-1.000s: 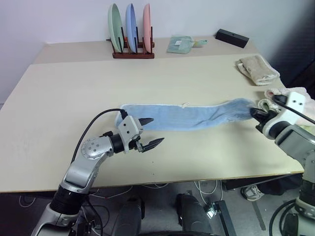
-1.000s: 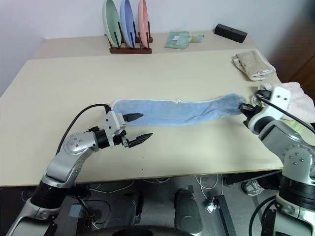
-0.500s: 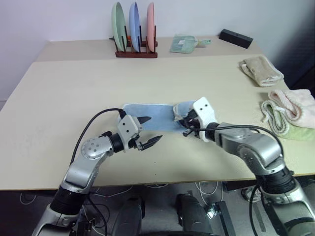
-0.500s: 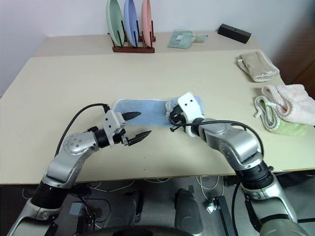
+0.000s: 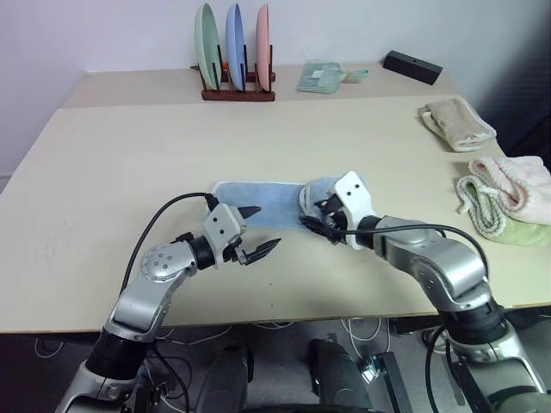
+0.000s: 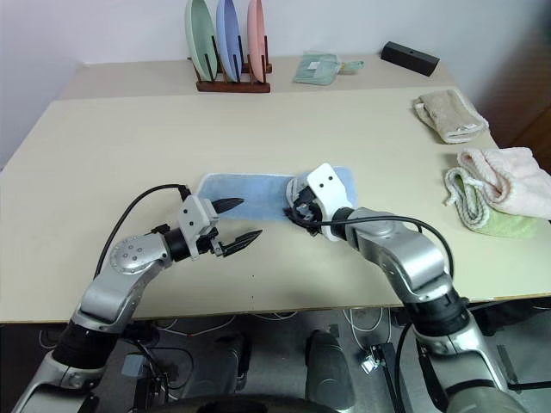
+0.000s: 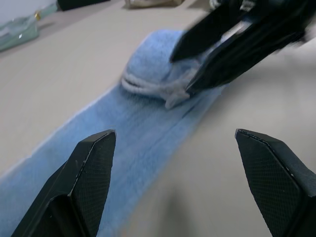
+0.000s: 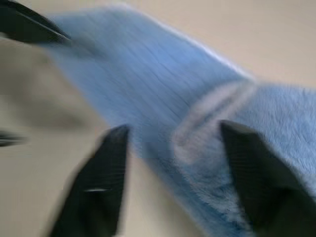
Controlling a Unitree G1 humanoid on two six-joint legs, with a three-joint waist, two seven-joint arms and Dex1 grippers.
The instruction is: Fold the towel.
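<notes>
A: Lying mid-worktop (image 5: pixel 103 172), well in front of the plate rack (image 5: pixel 238 86): towel (image 5: pixel 267 202), right end doubled over.

B: Hovering just over that doubled end: right claw (image 5: pixel 317 217), jaws apart. Left claw (image 5: pixel 261 231), also parted, beside the near hem.

A: Risking snagging pile on withdrawal, dragging the fold open.

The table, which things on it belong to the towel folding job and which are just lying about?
Part of the job:
- light blue towel, its right end doubled over onto itself
- right gripper, open at the doubled-over end
- left gripper, open beside the towel's left part

Lying about:
- plate rack holding three plates
- beige folded towel
- pink-and-cream towel
- black box
- small green plastic tool
</notes>
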